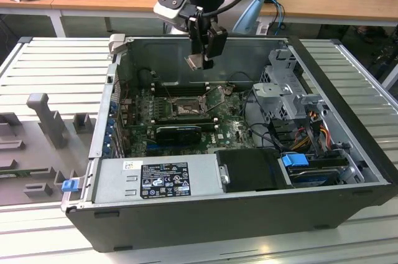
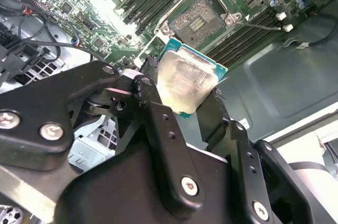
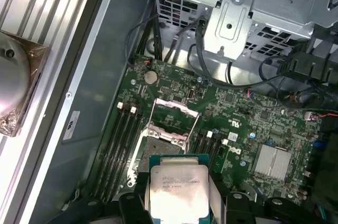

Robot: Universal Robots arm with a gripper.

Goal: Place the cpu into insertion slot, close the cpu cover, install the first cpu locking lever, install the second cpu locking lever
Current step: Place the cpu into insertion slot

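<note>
The slatted metal workbench point(image 1: 56, 58) beneath me carries the open computer case point(image 1: 249, 214) at its middle. Grey moulded fixtures point(image 1: 46, 114) lie at the exterior view's left.

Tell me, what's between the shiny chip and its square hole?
Nothing, just air. In the second wrist view the gripper holds the cpu above the open insertion slot, apart from it.
</note>
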